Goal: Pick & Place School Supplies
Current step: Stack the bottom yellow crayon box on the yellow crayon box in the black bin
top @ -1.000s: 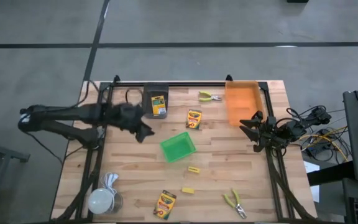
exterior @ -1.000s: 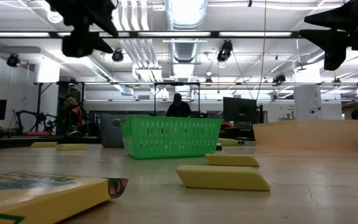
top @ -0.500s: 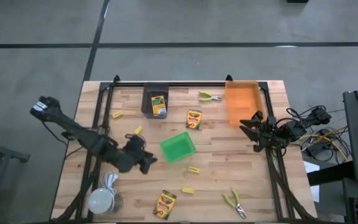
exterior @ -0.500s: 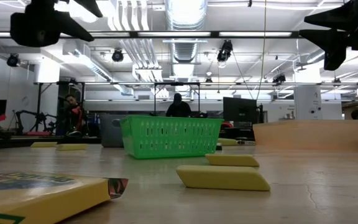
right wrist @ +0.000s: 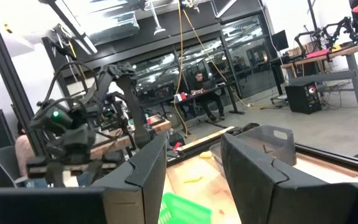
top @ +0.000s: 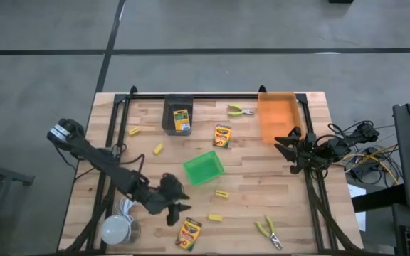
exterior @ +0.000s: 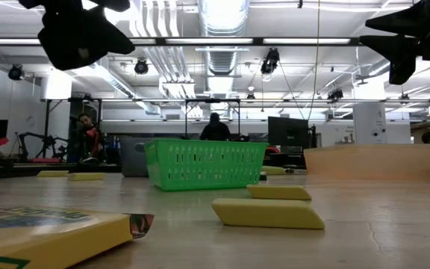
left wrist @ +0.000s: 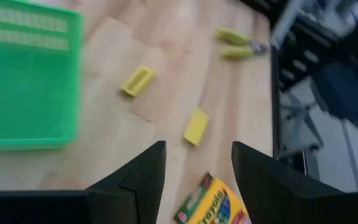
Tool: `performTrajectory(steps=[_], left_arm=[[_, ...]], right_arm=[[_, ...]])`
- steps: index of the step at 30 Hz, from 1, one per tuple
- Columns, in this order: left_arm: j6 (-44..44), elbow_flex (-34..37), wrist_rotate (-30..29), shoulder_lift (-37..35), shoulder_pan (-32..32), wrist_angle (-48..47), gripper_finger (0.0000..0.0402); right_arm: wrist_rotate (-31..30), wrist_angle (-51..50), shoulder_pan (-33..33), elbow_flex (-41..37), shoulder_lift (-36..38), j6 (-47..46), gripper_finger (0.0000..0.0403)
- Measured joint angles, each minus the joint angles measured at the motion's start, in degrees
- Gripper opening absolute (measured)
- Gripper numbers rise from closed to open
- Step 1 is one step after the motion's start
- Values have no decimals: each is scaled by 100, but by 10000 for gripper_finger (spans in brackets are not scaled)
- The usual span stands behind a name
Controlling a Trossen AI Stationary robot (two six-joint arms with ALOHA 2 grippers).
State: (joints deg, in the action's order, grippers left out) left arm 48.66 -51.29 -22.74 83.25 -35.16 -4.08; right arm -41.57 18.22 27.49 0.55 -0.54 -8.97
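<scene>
Supplies lie scattered over the wooden worktop (top: 276,178): three crayon boxes, four small yellow blocks and two yellow-handled pliers. One crayon box (top: 181,120) sits inside the grey bin (top: 167,114) at the far edge, a second (top: 222,135) lies on bare wood between that bin and the orange bin (top: 277,117), and the third (top: 188,233) lies at the near edge. Two blocks (top: 134,131) (top: 158,148) rest toward the left edge; the other two (top: 222,193) (top: 215,217) lie just nearer than the green basket (top: 203,168), which stands mid-worktop. One pair of pliers (top: 240,109) lies at the far edge beside the orange bin, the other (top: 268,230) near the right-hand near corner.

Left gripper (top: 177,210) hangs above the wood just beyond the near crayon box, fingers (left wrist: 138,180) parted and empty. Right gripper (top: 285,145) waits at the right edge beside the orange bin, fingers apart, nothing between them. Bare wood lies open between the basket and the right edge. A white round object (top: 117,228) occupies the left near corner.
</scene>
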Motion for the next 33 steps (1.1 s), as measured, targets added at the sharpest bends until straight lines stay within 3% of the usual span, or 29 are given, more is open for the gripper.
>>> performTrajectory(steps=[9,19,33], left_arm=[[-282,-34,785,788,-119,344,188],[-1613,-43,922,1351,-107,485,188],[-1404,-32,2994,1795,703,1056,188]], right_arm=[[-1,0,1,-1,-1,-1,148],[-1,0,1,-2,0,-2,148],[-1,0,2,-2,0,-2,148]])
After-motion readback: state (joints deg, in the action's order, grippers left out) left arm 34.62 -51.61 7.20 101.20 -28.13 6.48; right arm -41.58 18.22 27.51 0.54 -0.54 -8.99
